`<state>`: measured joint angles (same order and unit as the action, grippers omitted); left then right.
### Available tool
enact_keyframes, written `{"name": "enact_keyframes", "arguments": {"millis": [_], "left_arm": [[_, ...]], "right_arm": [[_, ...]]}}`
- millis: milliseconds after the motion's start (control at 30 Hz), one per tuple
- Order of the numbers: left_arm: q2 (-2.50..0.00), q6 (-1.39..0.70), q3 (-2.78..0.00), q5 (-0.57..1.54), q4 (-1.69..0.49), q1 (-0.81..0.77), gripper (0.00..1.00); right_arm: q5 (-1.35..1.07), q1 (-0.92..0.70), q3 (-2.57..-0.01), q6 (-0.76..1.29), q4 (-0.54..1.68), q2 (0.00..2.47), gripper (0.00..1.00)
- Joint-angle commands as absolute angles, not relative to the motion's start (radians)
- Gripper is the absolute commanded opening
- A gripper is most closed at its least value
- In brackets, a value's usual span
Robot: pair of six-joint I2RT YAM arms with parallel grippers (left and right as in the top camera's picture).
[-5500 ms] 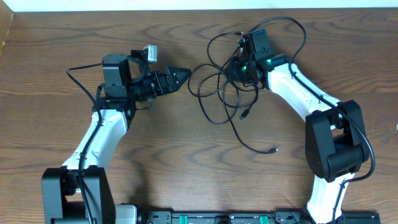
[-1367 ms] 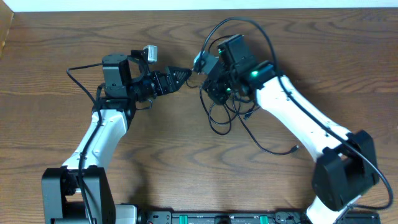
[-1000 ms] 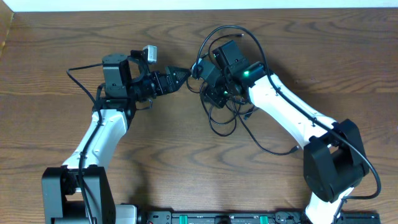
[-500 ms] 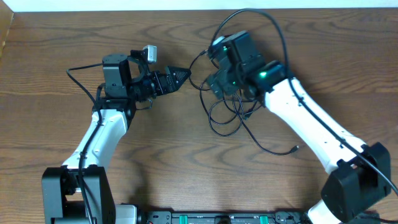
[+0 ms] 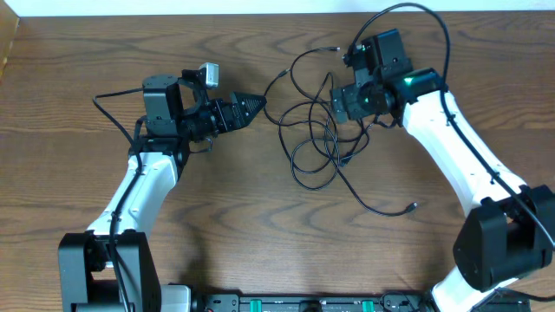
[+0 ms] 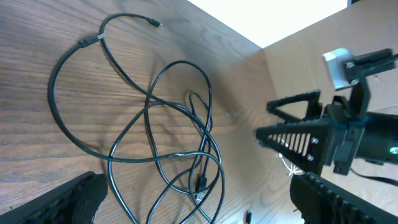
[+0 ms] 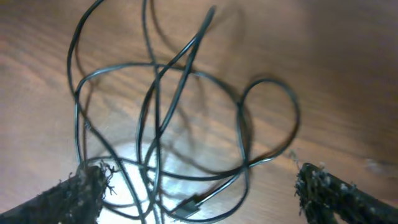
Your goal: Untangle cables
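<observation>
In the overhead view the right gripper (image 5: 344, 102) covers the right edge of the cables (image 5: 312, 139), so the crossings there are hard to read. The right wrist view is blurred. The cables lie loose on the tabletop (image 5: 217, 225) between both arms. The right gripper hangs above them, fingers wide, holding nothing. The left gripper (image 5: 250, 107) points sideways at the tangle, also wide and empty.

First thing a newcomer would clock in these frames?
A loose tangle of thin black cables sprawls over the middle of the wooden table, with one plug end trailing off toward the lower right of the overhead view. The right gripper hovers open at the tangle's right edge. The left gripper, also open, points at it from the left, clear of the cords.
</observation>
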<state>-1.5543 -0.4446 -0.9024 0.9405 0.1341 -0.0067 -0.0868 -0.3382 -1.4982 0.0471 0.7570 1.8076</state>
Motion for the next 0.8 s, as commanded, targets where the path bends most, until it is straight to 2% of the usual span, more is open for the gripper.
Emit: {"name": "enact_keyframes", "arguments": {"millis": [0,100,167,433,733,767], "left_arm": [[-1.560,-0.438,-0.899,0.948,0.135,-0.005,0.98],[-1.560,-0.438,-0.899,0.948,0.135,-0.005,0.99],[-1.560,-0.438,-0.899,0.948,0.135,-0.005,0.99],[-1.560,-0.438,-0.899,0.948,0.135,-0.005,0.99],[-1.560,-0.438,-0.899,0.948,0.135,-0.005,0.98],[-1.560,-0.438,-0.899,0.948,0.135,-0.005,0.99]], "right_arm": [[-0.134,-0.342,-1.475,0.063,0.762,1.845,0.87],[-0.133,-0.342,-1.472,0.075,0.760,1.870,0.70],[-0.134,-0.341,-1.472,0.094,0.752,1.888,0.65],[-0.134,-0.350,-1.472,0.100,0.732,1.959,0.63],[-0.160,-0.355,-1.472,0.101,0.725,2.024,0.54],[-0.167,-0.355,-1.472,0.101,0.724,2.026,0.51]]}}
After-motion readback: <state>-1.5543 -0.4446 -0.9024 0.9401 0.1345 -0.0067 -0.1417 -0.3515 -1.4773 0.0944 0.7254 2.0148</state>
